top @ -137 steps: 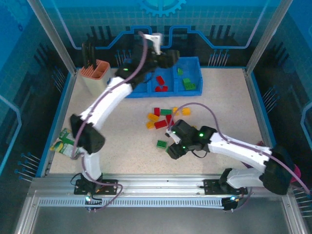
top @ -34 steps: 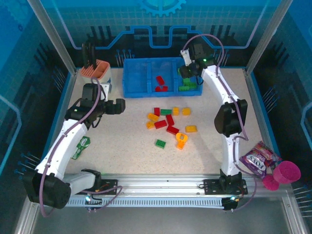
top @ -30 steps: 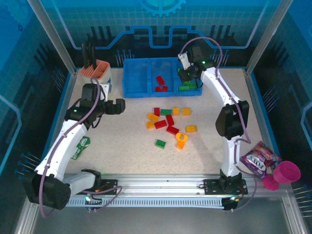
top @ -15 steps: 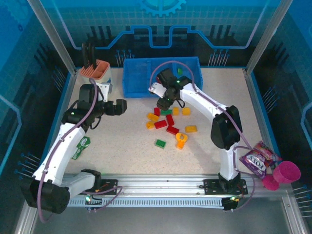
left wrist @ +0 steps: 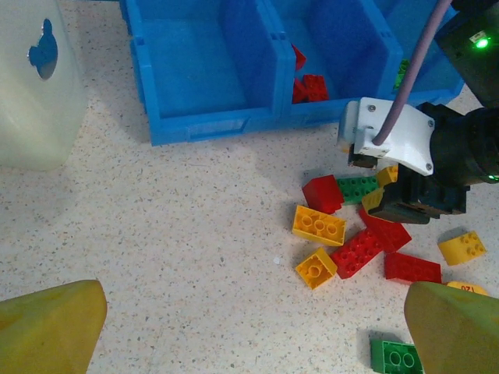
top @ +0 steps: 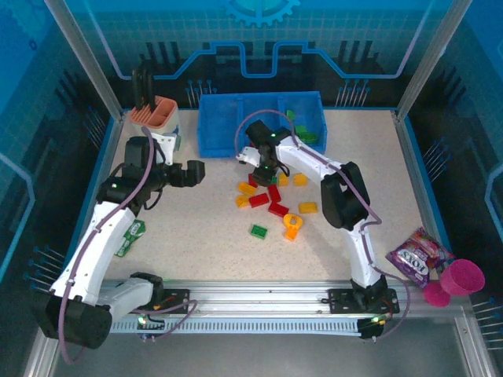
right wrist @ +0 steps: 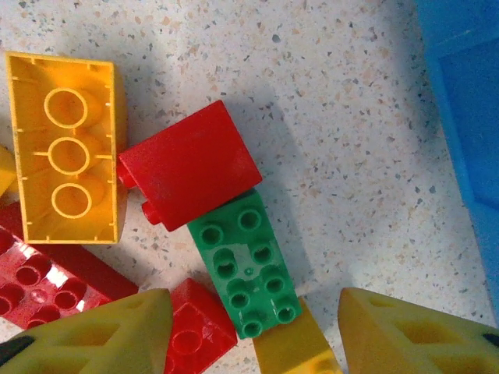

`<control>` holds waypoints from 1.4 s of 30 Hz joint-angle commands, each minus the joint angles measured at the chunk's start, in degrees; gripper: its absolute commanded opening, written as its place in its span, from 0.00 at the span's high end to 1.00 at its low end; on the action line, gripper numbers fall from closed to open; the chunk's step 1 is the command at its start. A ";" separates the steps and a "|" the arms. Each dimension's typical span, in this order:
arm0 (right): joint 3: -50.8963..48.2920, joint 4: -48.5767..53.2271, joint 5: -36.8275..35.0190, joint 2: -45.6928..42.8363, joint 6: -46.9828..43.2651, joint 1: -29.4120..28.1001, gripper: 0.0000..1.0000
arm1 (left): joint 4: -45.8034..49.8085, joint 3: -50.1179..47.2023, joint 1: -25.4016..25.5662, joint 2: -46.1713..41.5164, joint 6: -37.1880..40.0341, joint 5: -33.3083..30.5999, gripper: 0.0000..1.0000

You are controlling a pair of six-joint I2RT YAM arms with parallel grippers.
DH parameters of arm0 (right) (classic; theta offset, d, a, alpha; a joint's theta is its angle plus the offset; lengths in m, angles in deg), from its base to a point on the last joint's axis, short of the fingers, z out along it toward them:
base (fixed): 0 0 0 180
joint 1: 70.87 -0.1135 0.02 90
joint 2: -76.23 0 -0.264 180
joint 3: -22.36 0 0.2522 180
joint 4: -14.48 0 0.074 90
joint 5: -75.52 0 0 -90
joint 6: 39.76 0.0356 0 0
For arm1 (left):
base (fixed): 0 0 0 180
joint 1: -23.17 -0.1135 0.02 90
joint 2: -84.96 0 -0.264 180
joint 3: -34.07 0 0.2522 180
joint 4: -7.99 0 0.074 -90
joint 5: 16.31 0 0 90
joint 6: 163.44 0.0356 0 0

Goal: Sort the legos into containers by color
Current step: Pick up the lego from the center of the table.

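The blue tray (top: 219, 126) stands at the back, with red legos (left wrist: 309, 82) in its middle compartment and green ones (top: 303, 134) in the right compartment. A pile of red, yellow and green legos (top: 271, 196) lies on the table in front of it. My right gripper (top: 261, 166) hangs over the pile's far end. It is open (right wrist: 249, 335), and a green brick (right wrist: 246, 273) lies between its fingers, untouched, beside a red one (right wrist: 189, 164). Further left, my left gripper (top: 193, 173) is open (left wrist: 249, 335) over bare table.
A cream-and-salmon utensil holder (top: 155, 119) stands left of the tray. A green snack packet (top: 130, 236) lies by the left arm. At the right front are a purple packet (top: 416, 256) and a pink cup (top: 462, 276). One green brick (top: 258, 231) lies apart.
My right arm swung from the tray's right compartment down and left to the loose pile, with its jaws now wider. The left arm moved away from the tray and down.
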State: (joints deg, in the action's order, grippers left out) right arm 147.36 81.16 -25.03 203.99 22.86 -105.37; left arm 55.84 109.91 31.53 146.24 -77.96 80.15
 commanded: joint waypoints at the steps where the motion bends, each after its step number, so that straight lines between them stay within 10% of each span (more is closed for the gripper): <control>1: 2.75 2.08 -0.27 2.51 -1.54 -0.77 0.40 | 0.32 0.62 -0.54 -0.22 0.10 1.11 0.01; 18: 9.96 6.17 2.21 12.12 -0.93 2.04 0.40 | 0.87 1.03 -0.54 1.56 0.94 0.48 0.01; 27: 7.81 7.15 4.12 12.76 0.19 2.96 0.67 | 0.91 1.20 -0.54 2.10 0.91 0.79 0.01; 42: 0.15 4.14 4.36 -6.30 16.01 8.12 0.75 | 0.65 1.06 -0.54 3.34 0.98 1.06 0.01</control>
State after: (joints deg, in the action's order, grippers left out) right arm 146.95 84.99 -20.46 205.96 31.65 -99.86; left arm 55.99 109.91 31.53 148.93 -77.78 80.19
